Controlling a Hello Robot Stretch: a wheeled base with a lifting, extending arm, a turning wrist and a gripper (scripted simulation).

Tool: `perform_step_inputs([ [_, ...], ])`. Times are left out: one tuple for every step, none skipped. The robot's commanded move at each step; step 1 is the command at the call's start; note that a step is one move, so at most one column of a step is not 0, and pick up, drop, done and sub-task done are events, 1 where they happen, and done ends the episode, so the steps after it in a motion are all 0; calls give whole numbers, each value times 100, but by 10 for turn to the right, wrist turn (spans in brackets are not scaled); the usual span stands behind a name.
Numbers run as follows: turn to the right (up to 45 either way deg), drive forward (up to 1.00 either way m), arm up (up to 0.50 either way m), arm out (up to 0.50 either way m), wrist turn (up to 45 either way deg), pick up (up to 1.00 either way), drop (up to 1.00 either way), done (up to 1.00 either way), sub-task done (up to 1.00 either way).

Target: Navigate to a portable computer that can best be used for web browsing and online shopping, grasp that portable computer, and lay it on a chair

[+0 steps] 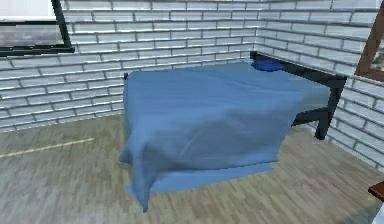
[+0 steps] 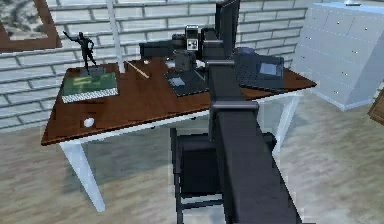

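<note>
On the brown desk (image 2: 130, 100) a dark upright panel (image 2: 228, 20) stands behind a dark flat slab (image 2: 264, 70); together they look like an open laptop. Another dark flat thing (image 2: 184, 82) lies just left of the arm. The arm (image 2: 235, 140) rises from the bottom edge over the desk to two white marked squares (image 2: 200, 42). My gripper (image 2: 168, 52) reaches left of them, above the desk's back part. With dark things on the desk around it, I cannot tell whether it holds anything. A dark chair (image 2: 195, 170) stands at the desk's front, under the arm.
On the desk's left are a dark figurine (image 2: 85, 45) on a green book (image 2: 88, 88), a pencil (image 2: 137, 68) and a small white ball (image 2: 88, 121). A white dresser (image 2: 345, 50) stands at the right. Ahead is a bed (image 1: 215, 115) with a blue cover against brick walls.
</note>
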Motion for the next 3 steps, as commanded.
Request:
perform_step_inputs([
  [0, 0, -36, 0, 0, 0, 0, 0, 0],
  [0, 0, -50, 0, 0, 0, 0, 0, 0],
  [0, 0, 0, 0, 0, 0, 100, 0, 0],
])
